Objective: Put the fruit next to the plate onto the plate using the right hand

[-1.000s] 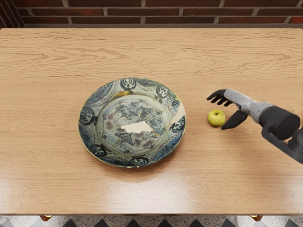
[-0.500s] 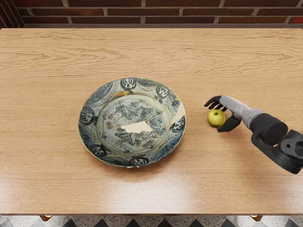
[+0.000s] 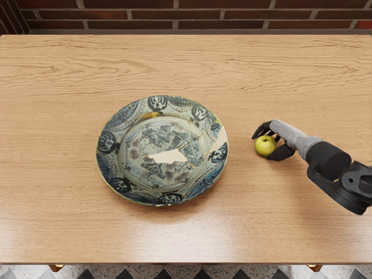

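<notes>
Brickwork (image 3: 174, 14) backs wooden table (image 3: 70, 70) holding apple (image 3: 265, 145).

My right hand (image 3: 283, 133) comes in from the right edge, low over the table (image 3: 186, 64). Fingers (image 3: 261, 128) curl over the far side of the apple (image 3: 264, 145), thumb (image 3: 281, 154) against its near right side. The apple is yellow-green and sits on the wood, just right of the plate (image 3: 107, 142), not touching it. The plate is round with a blue pattern, a pale patch at its centre, nothing on it. A brick wall (image 3: 186, 14) stands behind the table.
</notes>
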Controlling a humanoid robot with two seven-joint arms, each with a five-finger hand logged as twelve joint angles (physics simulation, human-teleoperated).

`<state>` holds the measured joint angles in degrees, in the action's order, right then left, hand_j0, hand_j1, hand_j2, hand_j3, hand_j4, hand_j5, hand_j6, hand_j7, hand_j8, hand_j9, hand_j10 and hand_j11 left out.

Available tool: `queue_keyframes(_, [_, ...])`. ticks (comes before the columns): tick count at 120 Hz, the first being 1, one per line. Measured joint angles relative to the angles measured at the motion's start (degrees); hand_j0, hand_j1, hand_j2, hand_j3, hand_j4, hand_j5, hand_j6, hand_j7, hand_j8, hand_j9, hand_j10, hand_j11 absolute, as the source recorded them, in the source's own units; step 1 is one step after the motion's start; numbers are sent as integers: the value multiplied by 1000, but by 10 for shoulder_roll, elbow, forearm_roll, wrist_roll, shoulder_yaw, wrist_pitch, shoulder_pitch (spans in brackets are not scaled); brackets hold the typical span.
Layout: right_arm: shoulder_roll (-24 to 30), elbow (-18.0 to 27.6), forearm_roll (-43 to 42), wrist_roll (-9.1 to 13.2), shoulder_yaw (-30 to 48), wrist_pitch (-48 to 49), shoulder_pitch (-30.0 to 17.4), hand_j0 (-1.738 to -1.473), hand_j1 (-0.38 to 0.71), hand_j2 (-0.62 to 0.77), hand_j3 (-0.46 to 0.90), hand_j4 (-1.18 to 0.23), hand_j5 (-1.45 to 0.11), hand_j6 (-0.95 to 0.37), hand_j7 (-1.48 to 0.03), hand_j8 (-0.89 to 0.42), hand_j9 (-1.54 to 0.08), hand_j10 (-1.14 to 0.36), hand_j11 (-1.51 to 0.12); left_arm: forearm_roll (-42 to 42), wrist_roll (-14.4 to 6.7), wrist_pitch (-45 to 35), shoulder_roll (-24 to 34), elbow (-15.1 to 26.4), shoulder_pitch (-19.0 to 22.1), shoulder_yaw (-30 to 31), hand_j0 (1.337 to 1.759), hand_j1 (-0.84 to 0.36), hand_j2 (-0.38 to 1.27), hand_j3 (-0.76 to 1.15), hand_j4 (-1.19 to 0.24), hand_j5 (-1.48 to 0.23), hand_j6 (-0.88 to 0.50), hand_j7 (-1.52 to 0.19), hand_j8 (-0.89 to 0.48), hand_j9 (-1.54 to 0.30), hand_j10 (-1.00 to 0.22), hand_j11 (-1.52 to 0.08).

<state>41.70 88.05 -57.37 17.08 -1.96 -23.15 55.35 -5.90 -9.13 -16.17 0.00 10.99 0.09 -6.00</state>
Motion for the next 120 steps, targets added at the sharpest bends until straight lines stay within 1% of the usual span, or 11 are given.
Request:
queue_keyframes(12, [-1,-3,6,0,0,2,-1,-1650,256,-5,-2,-588,-683,-402,-721,-379,-717,-571,-716,0,0,0,0,0,0,0,1658,53,50,0,-247,-321,-247,-321,-247,-321,-247,-321])
queue_keyframes(32, [2,-5,27,0,3,13,4,-1651,266,114,0,-639,-767,-423,-800,-414,-796,-627,-796,0,0,0,0,0,0,0,1658,53,50,0,-247,-321,-247,-321,-247,-321,-247,-321])
queue_keyframes(42, [14,-5,52,0,22,47,10,-1653,262,204,0,-650,-801,-462,-823,-454,-822,-640,-822,0,0,0,0,0,0,0,1658,53,50,0,-247,-321,-247,-321,-247,-321,-247,-321])
queue_keyframes(64, [64,-4,147,-1,119,204,14,-1655,275,231,0,-656,-849,-442,-850,-431,-861,-650,-861,0,0,0,0,0,0,0,1658,53,50,0,-247,-321,-247,-321,-247,-321,-247,-321])
queue_keyframes(71, [88,-5,187,0,154,269,14,-1656,278,216,1,-640,-862,-421,-854,-414,-872,-649,-873,0,0,0,0,0,0,0,1658,53,50,0,-247,-321,-247,-321,-247,-321,-247,-321])
queue_keyframes(82, [123,-6,259,1,209,382,17,-1657,286,238,1,-646,-871,-424,-860,-412,-879,-652,-879,0,0,0,0,0,0,0,1658,53,50,0,-247,-321,-247,-321,-247,-321,-247,-321])
queue_keyframes(90, [136,-6,309,1,232,441,36,-1657,289,246,0,-638,-878,-425,-862,-407,-882,-656,-882,0,0,0,0,0,0,0,1658,54,50,0,-247,-320,-247,-320,-247,-320,-247,-320])
queue_keyframes(102, [137,-4,366,4,248,488,85,-1657,299,262,0,-638,-884,-423,-865,-399,-880,-647,-879,0,0,0,0,0,0,0,1658,54,50,0,-247,-320,-247,-320,-247,-320,-247,-320])
queue_keyframes(111, [118,-2,397,8,251,502,124,-1657,310,272,0,-634,-884,-413,-867,-392,-875,-643,-874,0,0,0,0,0,0,0,1658,54,50,0,-247,-320,-247,-320,-247,-320,-247,-320])
queue_keyframes(120, [84,0,408,10,249,502,157,-1657,314,279,0,-631,-884,-408,-868,-393,-876,-641,-874,0,0,0,0,0,0,0,1658,53,50,0,-247,-320,-247,-320,-247,-320,-247,-320])
